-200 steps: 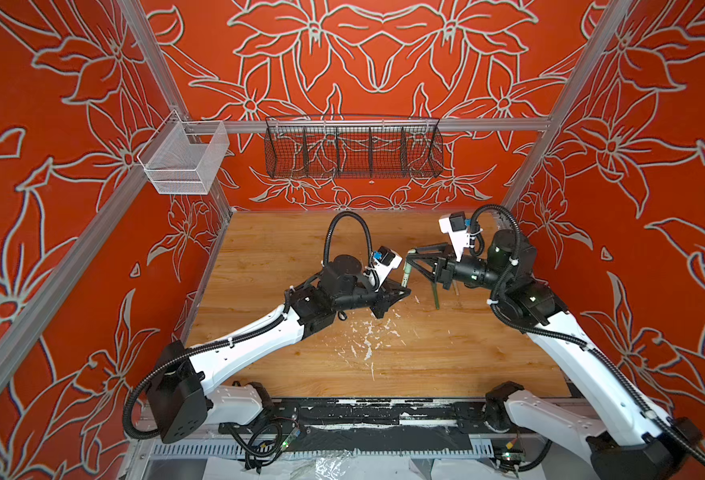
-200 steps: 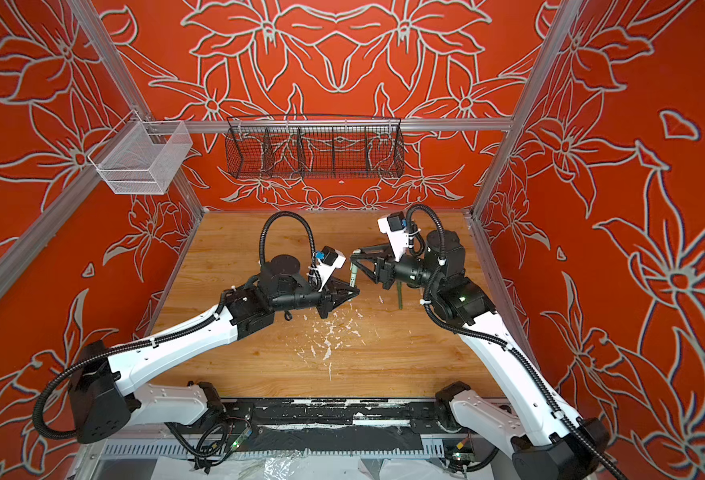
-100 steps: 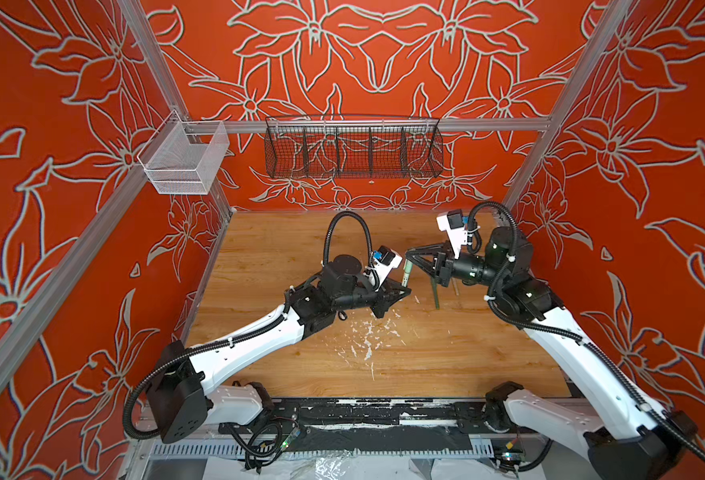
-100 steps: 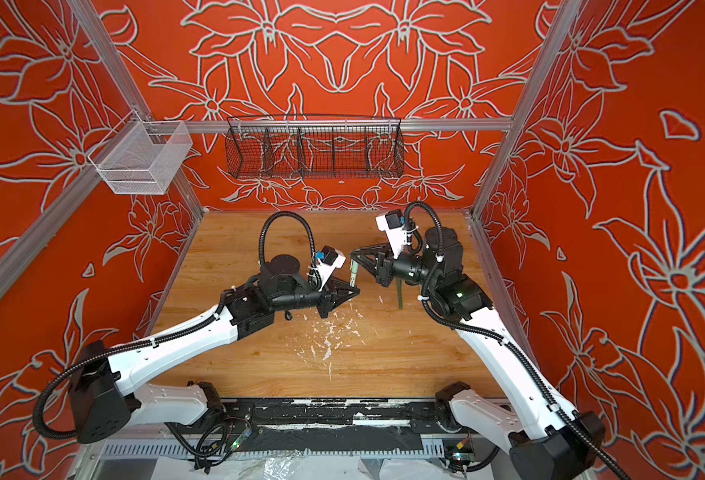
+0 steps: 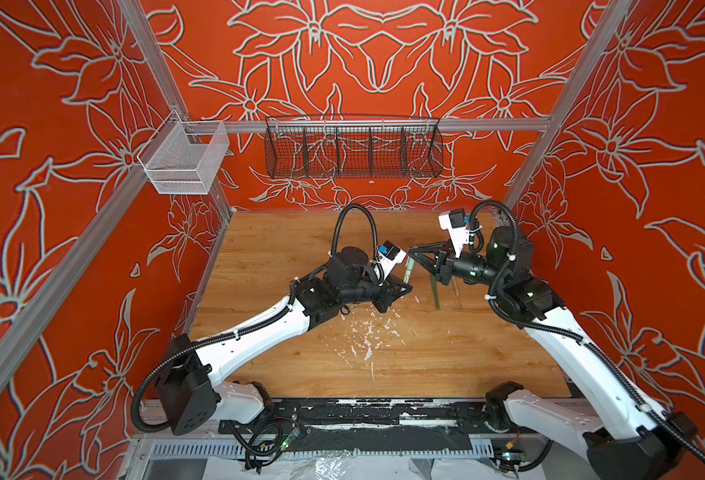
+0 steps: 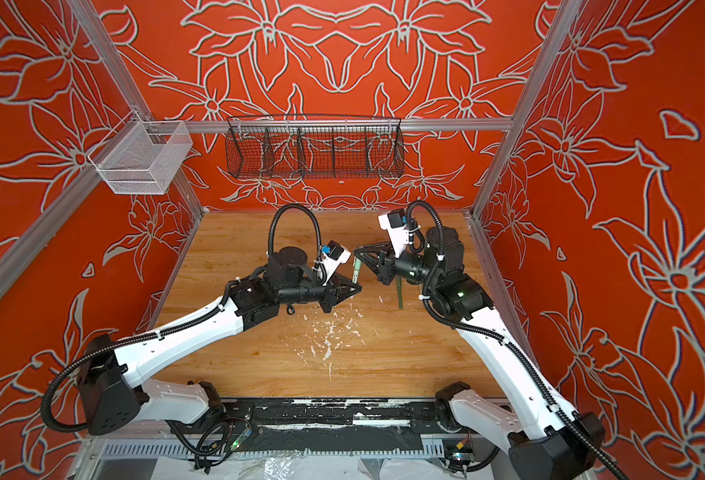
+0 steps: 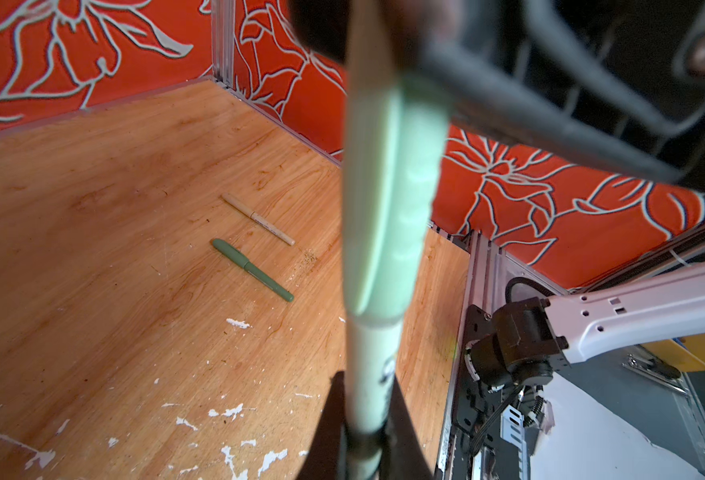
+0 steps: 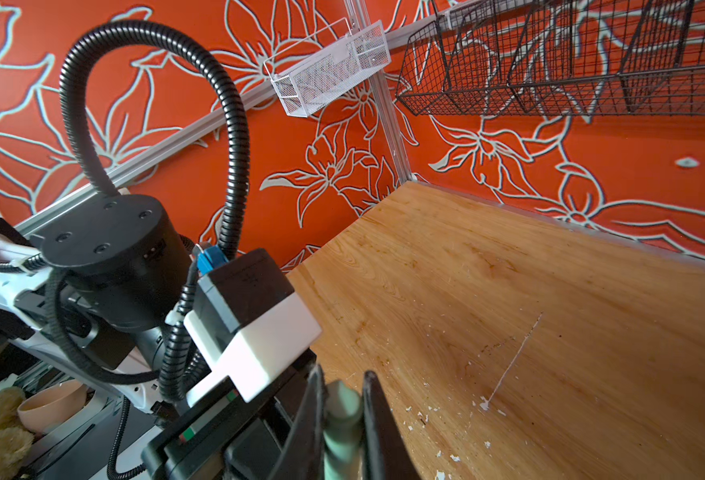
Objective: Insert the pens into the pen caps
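Both arms wear white shells, black joint housings, ribbed black hoses and white zip ties.

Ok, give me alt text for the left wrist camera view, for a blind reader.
A blurred pale green stick pen, a pale green cap over one end, fills the foreground, held in the shut left gripper. Behind it a capped dark green pen and a capped tan pen lie apart on the paint-flecked wooden table.

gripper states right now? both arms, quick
left gripper: closed, holding the pale green pen by its barrel.
right gripper: closed on the pale green cap at that pen's other end.
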Motion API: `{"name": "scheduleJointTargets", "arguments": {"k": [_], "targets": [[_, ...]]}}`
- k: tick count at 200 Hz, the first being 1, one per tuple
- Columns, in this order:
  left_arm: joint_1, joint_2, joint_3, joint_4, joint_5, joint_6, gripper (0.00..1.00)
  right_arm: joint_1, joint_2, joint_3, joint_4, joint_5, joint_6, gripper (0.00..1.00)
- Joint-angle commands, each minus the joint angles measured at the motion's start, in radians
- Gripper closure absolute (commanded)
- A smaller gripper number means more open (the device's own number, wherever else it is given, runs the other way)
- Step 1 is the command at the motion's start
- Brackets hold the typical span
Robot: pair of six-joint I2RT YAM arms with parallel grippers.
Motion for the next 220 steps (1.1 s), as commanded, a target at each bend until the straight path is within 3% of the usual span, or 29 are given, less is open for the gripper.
{"name": "scheduleJointTargets", "arguments": {"k": [1, 108, 175, 200, 220], "targets": [[0.062, 0.004, 0.08, 0.072, 0.019, -0.031, 1.0, 0.009, -0.002, -0.048, -0.121, -0.002, -0.044, 1.0], [0.23, 0.172, 0.197, 0.196, 0.128, -0.168, 1.0, 0.009, 0.025, -0.297, -0.054, 0.05, 0.119, 1.0], [0.284, 0.324, 0.308, 0.284, 0.203, -0.249, 1.0, 0.011, 0.007, -0.447, 0.125, 0.025, 0.281, 1.0], [0.284, 0.364, 0.329, 0.286, 0.272, -0.279, 1.0, 0.007, -0.02, -0.432, 0.068, 0.137, 0.277, 1.0], [0.281, 0.341, 0.318, 0.175, 0.302, -0.233, 1.0, -0.02, -0.027, -0.388, 0.042, 0.188, 0.27, 1.0]]}}
